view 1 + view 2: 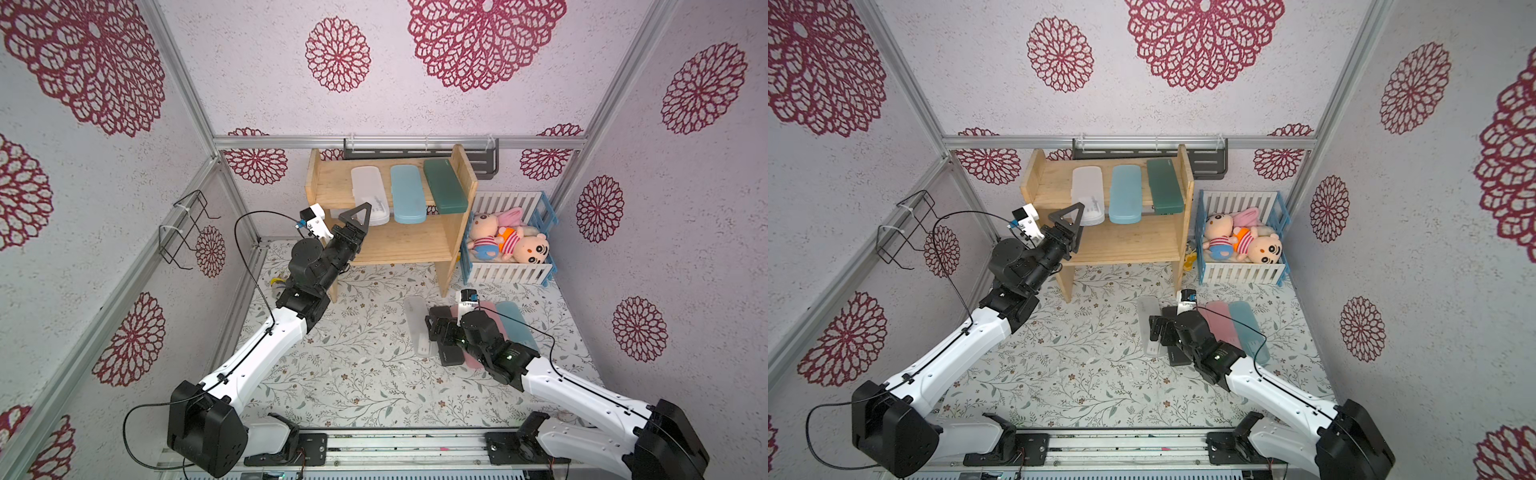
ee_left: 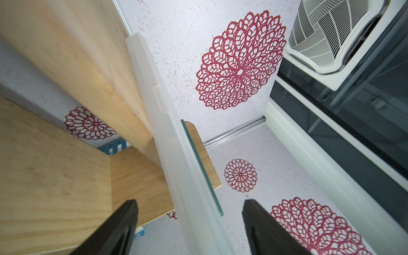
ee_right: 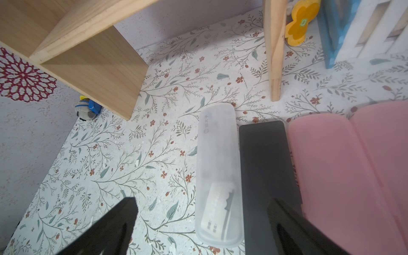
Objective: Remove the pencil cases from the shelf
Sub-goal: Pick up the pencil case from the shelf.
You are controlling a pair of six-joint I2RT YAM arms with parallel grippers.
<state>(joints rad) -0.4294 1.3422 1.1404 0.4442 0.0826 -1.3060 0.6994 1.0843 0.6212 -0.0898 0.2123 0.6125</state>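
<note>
Left wrist shows frosted case (image 2: 167,136) edge-on between parted jaws of left tool (image 2: 189,202).

A staged robot-lab booth: aluminium frame (image 1: 399,142), flower-print wall panels (image 1: 266,83), base rail (image 1: 407,446).

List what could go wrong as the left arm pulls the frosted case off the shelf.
1. The left jaws straddle the overhanging end of the frosted white case; gripped there, it may tilt or slip.
2. The light blue case lies close beside it, also overhanging the shelf; a sideways drag could knock it off.
</note>
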